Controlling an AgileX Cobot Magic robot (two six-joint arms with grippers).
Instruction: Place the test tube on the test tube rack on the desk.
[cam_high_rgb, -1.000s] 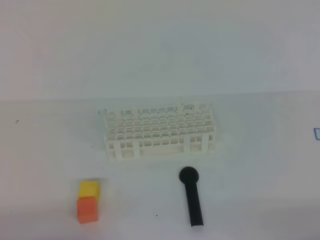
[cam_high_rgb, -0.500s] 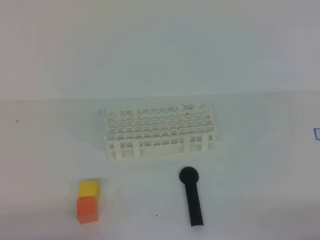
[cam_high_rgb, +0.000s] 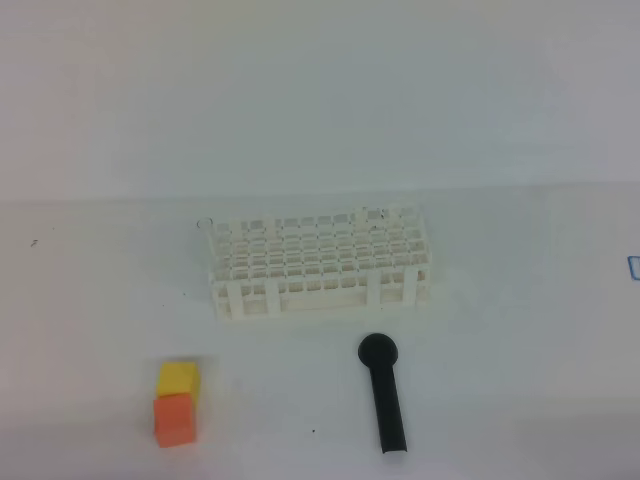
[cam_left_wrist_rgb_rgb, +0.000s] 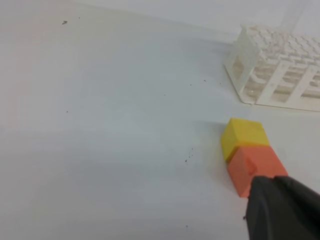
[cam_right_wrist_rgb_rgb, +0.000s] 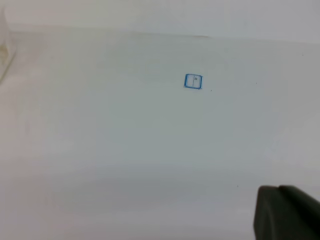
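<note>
left pincer (cam_left_wrist_rgb_rgb: 282, 207): you see only a dark tip at bottom right of left wrist view, jaws together, nothing between them
right pincer (cam_right_wrist_rgb_rgb: 286, 212): dark tip at bottom right of right wrist view, jaws together too, empty
test tube rack (cam_high_rgb: 318, 262): stands on the desk (cam_high_rgb: 100, 300), well ahead of left pincer & to its right; only a pale edge shows at far left of right wrist view
test tube (cam_high_rgb: 205, 224): you can hardly see it, only a faint round rim at the rack's back left corner; I cannot tell if it sits in a hole or beside
yellow cube (cam_left_wrist_rgb_rgb: 243, 137): just ahead of left pincer, touching orange cube (cam_left_wrist_rgb_rgb: 254, 166)
black stick (cam_high_rgb: 384, 392): lies in front of rack, round head toward it
blue square mark (cam_right_wrist_rgb_rgb: 193, 81): on desk, well ahead of right pincer
</note>
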